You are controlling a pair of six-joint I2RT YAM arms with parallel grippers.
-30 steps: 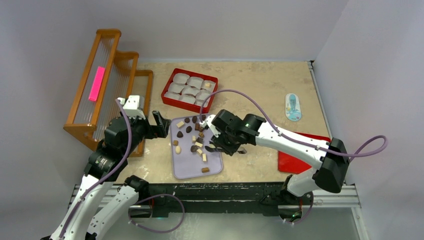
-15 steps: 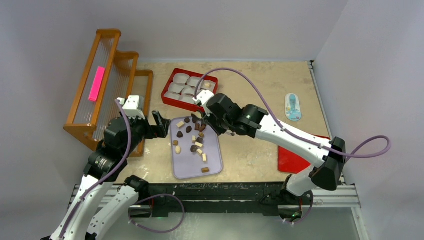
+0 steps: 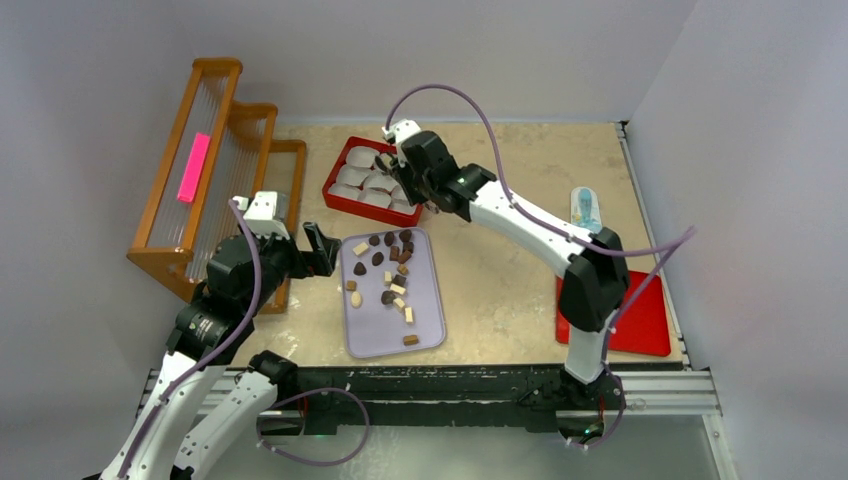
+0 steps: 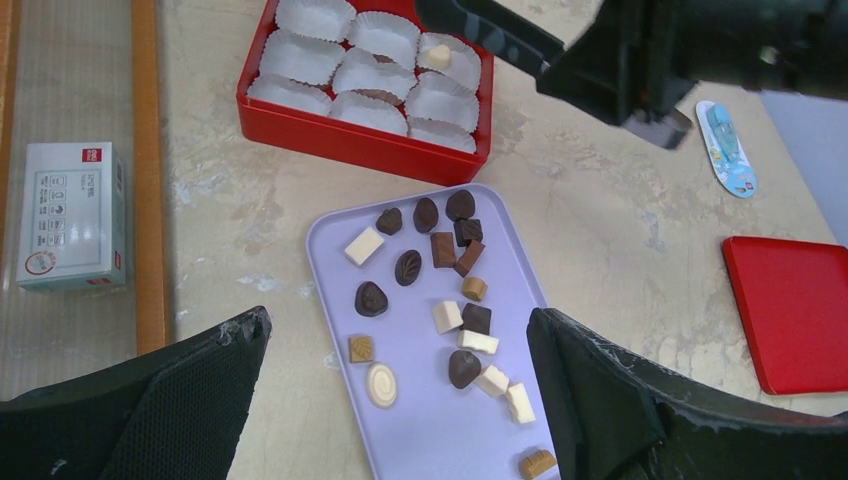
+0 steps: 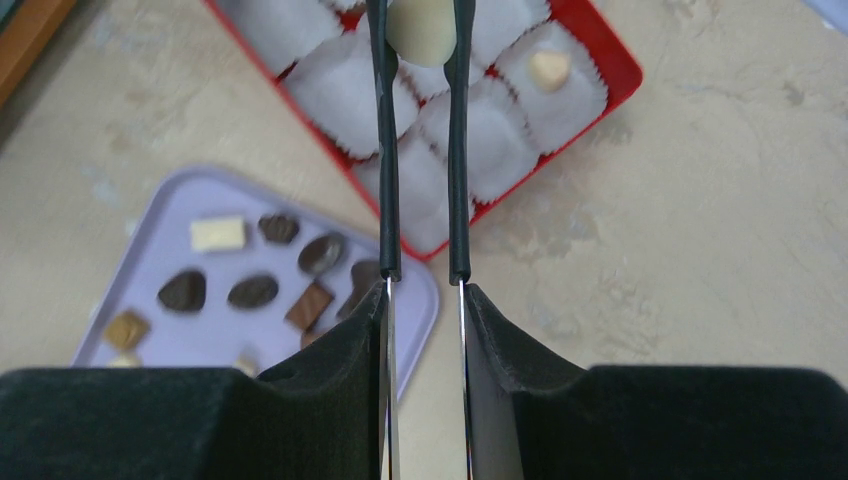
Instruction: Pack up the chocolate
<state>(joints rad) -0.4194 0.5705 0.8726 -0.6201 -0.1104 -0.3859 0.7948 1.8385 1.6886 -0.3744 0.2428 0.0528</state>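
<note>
The cream-white chocolate piece (image 5: 422,30) was pinched between the tips of the tongs (image 5: 388,180), in the air above the red box (image 5: 620,70) at the far edge of the desk. Which paper cup (image 5: 340,90) lay directly beneath it could not be told. One cream piece (image 5: 549,68) sat in a corner cup. The other cups in view looked empty. The remaining chocolates (image 4: 410,267) lay loose on the purple tray (image 4: 420,430), nearer the near edge of the desk.

To place the piece well, you should have centred it over one empty cup and lowered it until it was just inside the pleated wall. Only then should you have relaxed the squeeze. Releasing from height risked a bounce into a neighbouring cup. Dragging the tips sideways risked folding the paper.

The right gripper (image 5: 425,295) had its jaws partly closed, clamped on the two tong arms. This pressed the tips onto the piece. The left gripper (image 4: 398,318) had its jaws fully apart, holding and touching nothing, poised at the left edge of the tray.
</note>
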